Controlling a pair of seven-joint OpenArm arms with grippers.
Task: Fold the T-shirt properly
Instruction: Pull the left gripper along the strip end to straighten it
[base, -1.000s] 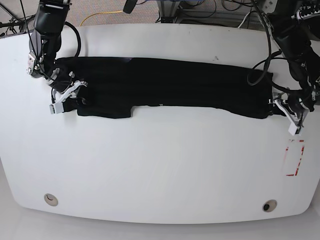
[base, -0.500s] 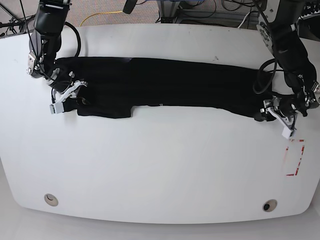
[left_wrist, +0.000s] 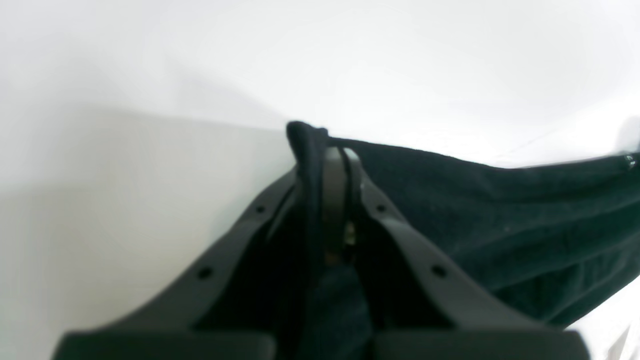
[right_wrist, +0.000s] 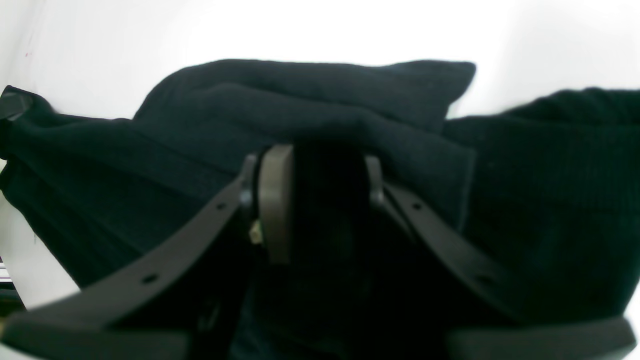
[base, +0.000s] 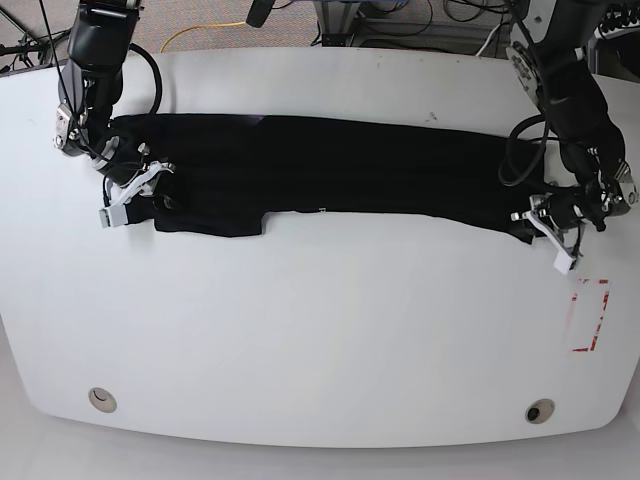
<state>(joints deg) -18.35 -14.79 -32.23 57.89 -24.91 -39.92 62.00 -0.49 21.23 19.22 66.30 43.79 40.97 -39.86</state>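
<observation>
Left gripper inward — T-shirt hem pinched

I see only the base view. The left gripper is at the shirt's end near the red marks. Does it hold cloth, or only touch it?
Observer: It holds. In the left wrist view the left gripper is shut on a thin fold of the T-shirt.
Operator: And the right one?
Observer: In the right wrist view the right gripper stands with its fingers apart, thick bunched cloth filling the gap.
Operator: Is the left-held edge lifted?
Observer: Its tip pokes up past the fingertips; the white table shows beyond.
</observation>
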